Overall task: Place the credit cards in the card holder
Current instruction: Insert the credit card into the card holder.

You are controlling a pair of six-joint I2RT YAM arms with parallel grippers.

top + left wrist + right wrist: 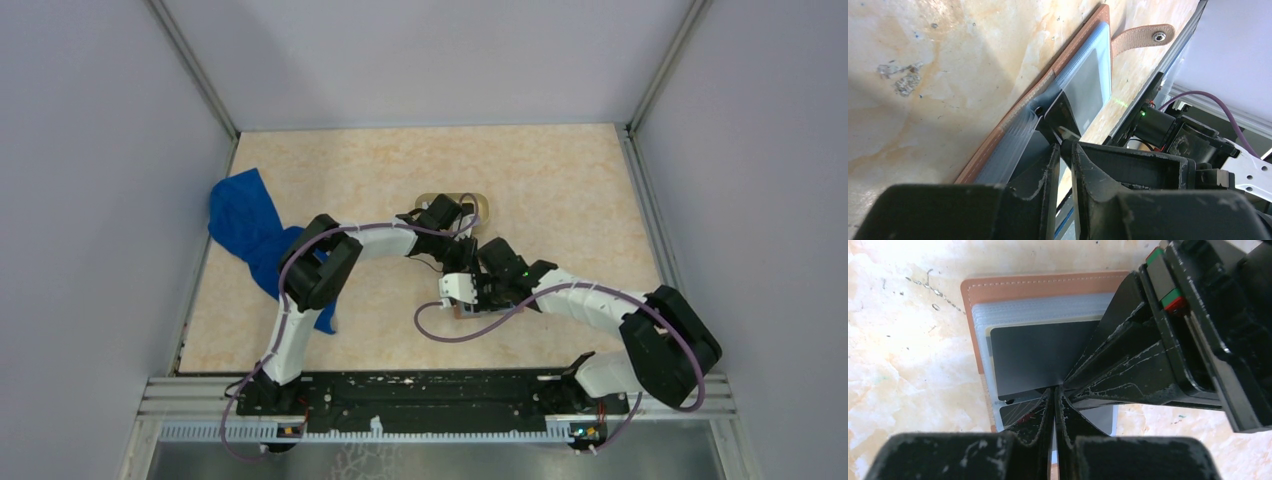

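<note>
The card holder (pixel 1038 287) lies open on the table, with a salmon edge and clear grey-blue pockets. It also shows in the left wrist view (pixel 1023 105) and partly under both grippers in the top view (pixel 464 313). The black card (pixel 1033 355) lies flat over its upper pocket and looks grey in the left wrist view (pixel 1089 82). My right gripper (pixel 1054 391) is shut, its tips pinching the card's near edge. My left gripper (pixel 1066 145) is opening, and its fingers (pixel 1128 355) reach in from the left to the same spot. What is between them is hidden. No white card is in view.
A dark item with a red mark (pixel 1015 412) sits in the lower pocket. The holder's strap with a snap (pixel 1143 37) lies beyond it. An oval tan tray (pixel 482 205) stands just behind the grippers. A blue cloth (pixel 245 230) lies at the left wall.
</note>
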